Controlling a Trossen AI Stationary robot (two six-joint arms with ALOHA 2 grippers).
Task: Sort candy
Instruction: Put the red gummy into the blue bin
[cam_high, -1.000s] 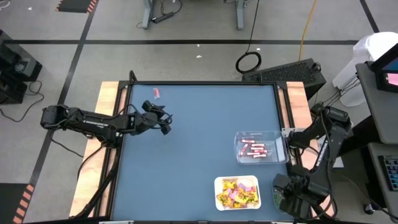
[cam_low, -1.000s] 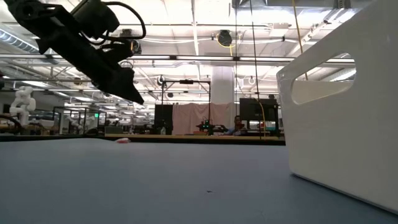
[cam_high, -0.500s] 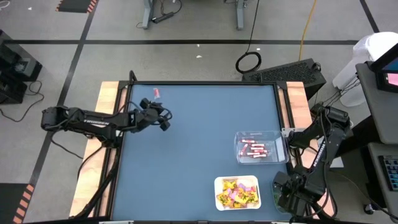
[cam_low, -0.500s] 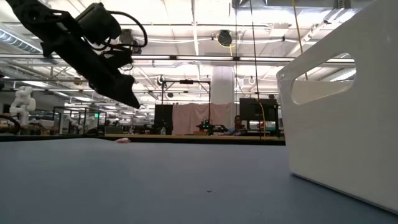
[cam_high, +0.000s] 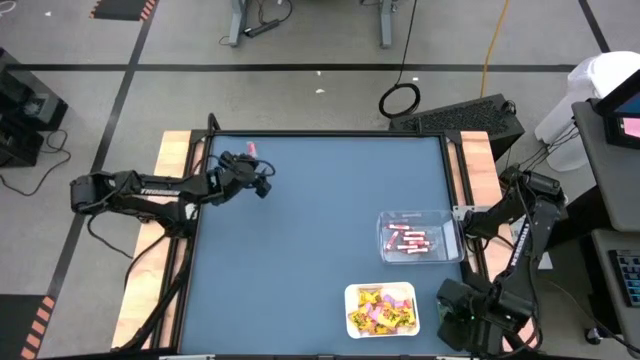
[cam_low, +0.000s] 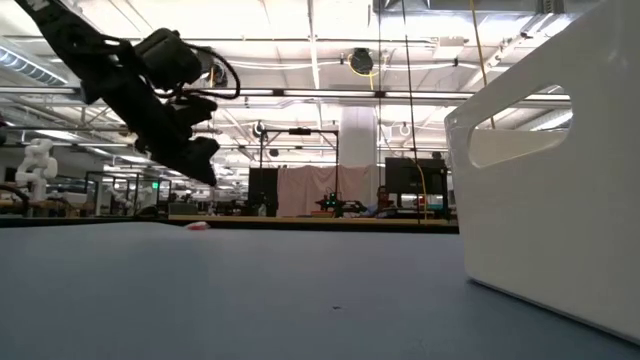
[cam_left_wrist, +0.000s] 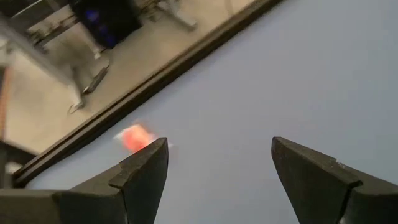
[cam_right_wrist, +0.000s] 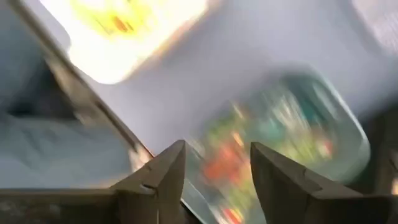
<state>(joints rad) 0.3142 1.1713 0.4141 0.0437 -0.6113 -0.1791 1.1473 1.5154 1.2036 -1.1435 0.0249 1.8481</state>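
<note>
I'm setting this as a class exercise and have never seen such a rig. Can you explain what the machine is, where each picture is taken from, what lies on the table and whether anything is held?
It is a robot with two dark arms at a blue table. One camera looks straight down, one sits at table height, and one rides on each wrist. The left gripper hangs open above the table near a lone pink candy, holding nothing. The right gripper is above the table near its right edge, jaws apart, empty. One clear tray holds pink-red sticks; a white tray holds yellow packets.
</note>
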